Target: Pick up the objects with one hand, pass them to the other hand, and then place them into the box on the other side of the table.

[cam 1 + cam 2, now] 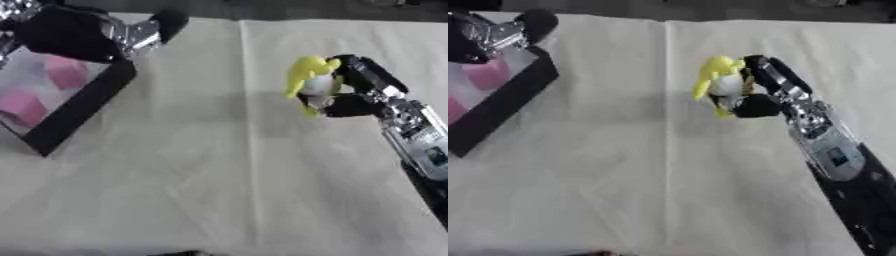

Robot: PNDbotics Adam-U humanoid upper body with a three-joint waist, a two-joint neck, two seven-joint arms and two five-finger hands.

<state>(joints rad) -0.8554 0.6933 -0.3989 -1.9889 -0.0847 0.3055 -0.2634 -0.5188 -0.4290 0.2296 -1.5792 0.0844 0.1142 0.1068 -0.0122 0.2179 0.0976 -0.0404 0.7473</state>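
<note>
While the right hand (pixel 354 92) is curling its fingers and thumb around a small yellow and white toy figure (pixel 311 82), holding it upright right of centre above the cream cloth-covered table (pixel 219 175), the left hand (pixel 79 32) is hovering far left over the black-rimmed box (pixel 83 107) with pink blocks (pixel 66 70). I cannot tell how the left hand's fingers are set. Open cloth is lying between the hands, and the toy is pointing leftward from the fingers, towards the receiving hand.

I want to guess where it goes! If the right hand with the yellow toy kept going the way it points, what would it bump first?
Probably nothing soon: the right hand holding the yellow toy points left over bare table. Farther on is the box, though height's unclear.
</note>
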